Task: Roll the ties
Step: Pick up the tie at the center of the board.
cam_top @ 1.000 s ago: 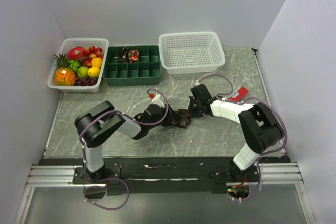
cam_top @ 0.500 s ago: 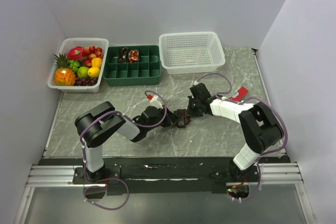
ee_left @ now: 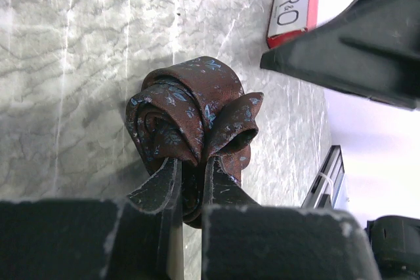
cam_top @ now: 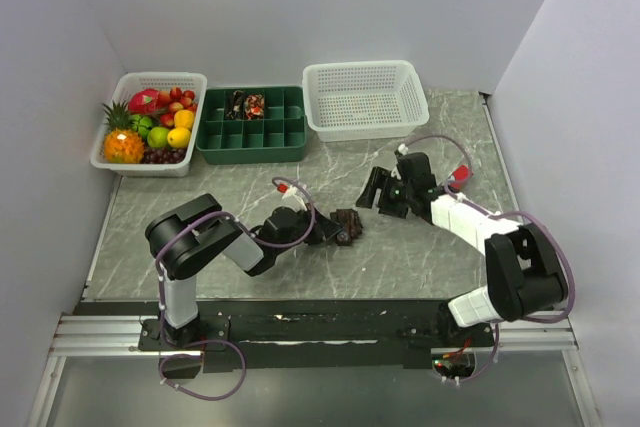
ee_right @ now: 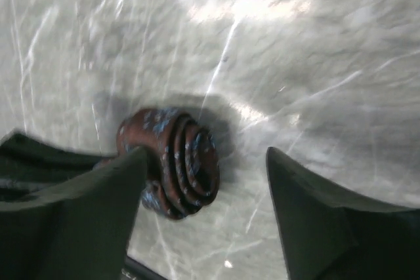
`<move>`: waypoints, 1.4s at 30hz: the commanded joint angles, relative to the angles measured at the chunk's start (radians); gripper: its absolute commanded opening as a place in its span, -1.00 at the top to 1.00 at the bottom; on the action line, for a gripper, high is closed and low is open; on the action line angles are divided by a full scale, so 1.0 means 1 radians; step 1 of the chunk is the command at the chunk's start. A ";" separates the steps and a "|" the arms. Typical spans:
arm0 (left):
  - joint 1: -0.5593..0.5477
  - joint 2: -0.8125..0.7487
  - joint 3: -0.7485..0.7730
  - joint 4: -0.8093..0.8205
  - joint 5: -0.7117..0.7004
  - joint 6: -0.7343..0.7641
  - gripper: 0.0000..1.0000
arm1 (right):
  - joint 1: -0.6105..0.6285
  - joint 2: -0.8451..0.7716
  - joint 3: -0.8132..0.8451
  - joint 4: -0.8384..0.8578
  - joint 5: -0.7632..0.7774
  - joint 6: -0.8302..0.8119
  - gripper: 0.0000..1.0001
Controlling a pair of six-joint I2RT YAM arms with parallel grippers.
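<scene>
Jaws: left gripper [ee_left: 190,170] pinching rolled tie [ee_left: 189,106]; right gripper [cam_top: 378,190] spread, apart rightward | tie's near side hidden behind left gripper

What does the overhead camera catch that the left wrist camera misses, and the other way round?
Only the overhead view: the fruit basket, the green divided tray, the white mesh basket, and the right gripper seen whole, open, apart from the rolled tie. Only the left wrist view: the left gripper pinched on the roll's edge, the pale blue flecks on its red-brown fabric, and the lettering on the red bar. Both: the rolled tie, the red bar and the marbled table.
</scene>
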 commanded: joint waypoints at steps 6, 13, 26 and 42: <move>-0.002 -0.007 -0.060 0.116 0.072 0.052 0.98 | -0.004 -0.072 -0.151 0.295 -0.380 -0.030 -0.99; -0.002 -0.047 -0.077 0.166 0.115 0.047 0.98 | -0.004 -0.056 -0.214 0.392 -0.474 -0.002 -0.99; 0.001 -0.272 -0.065 -0.004 0.114 0.105 0.98 | -0.004 -0.118 -0.243 0.415 -0.525 -0.016 -0.98; -0.019 -0.366 -0.060 -0.021 0.108 0.088 0.98 | 0.005 -0.125 -0.362 0.784 -0.651 0.249 -0.25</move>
